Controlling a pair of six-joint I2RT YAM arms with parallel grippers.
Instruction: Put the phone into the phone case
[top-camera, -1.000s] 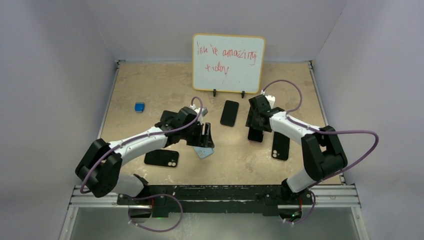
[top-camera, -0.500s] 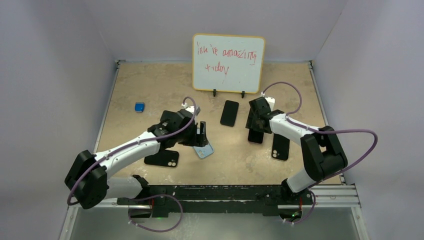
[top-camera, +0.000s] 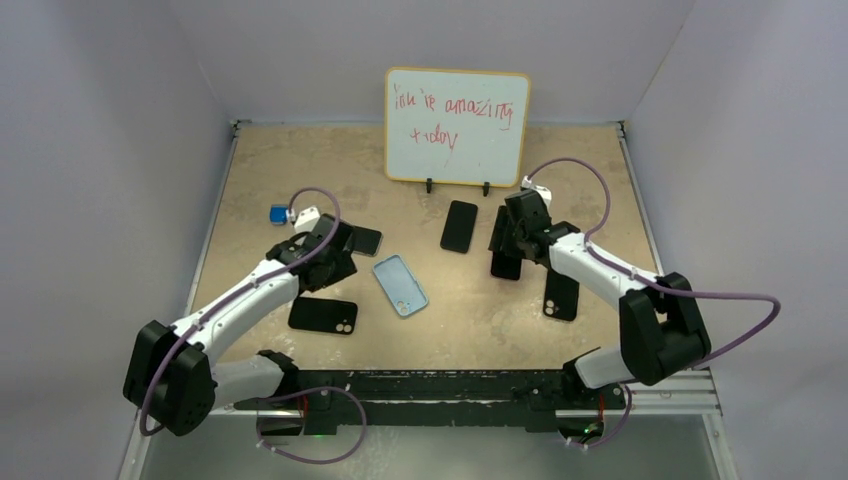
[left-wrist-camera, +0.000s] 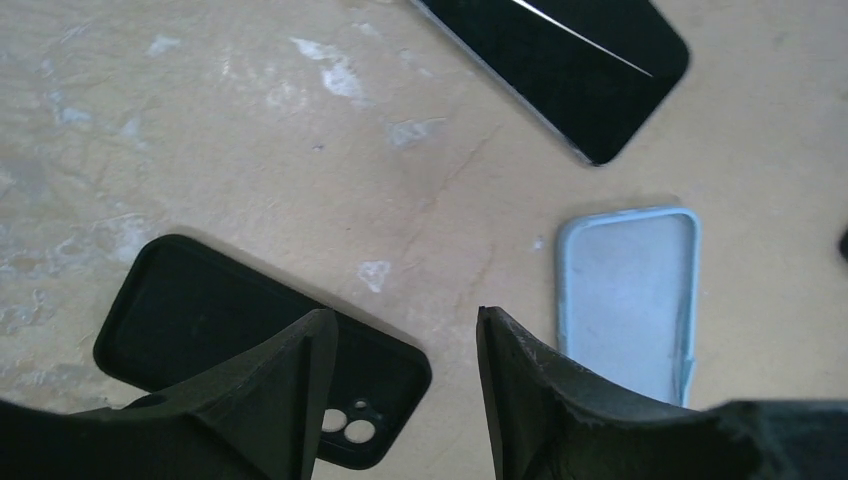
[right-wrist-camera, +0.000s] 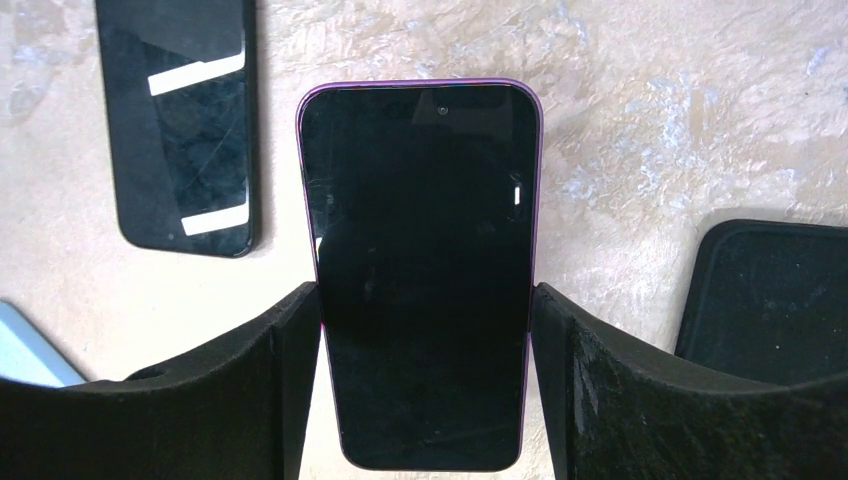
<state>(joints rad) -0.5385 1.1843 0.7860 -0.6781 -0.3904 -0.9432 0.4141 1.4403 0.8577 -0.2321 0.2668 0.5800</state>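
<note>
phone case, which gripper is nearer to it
Left. The left gripper hangs open just beside the phone case; the right gripper is farther off, clamped on the phone.

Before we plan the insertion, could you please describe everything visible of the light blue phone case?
The light blue phone case is a rounded-corner shell, apparently soft plastic, with a raised rim and paler matte inside. It lies flat, hollow side up and empty, diagonally on the beige stone-look table. Nothing touches it; the left gripper's fingers stand apart from it.
</note>
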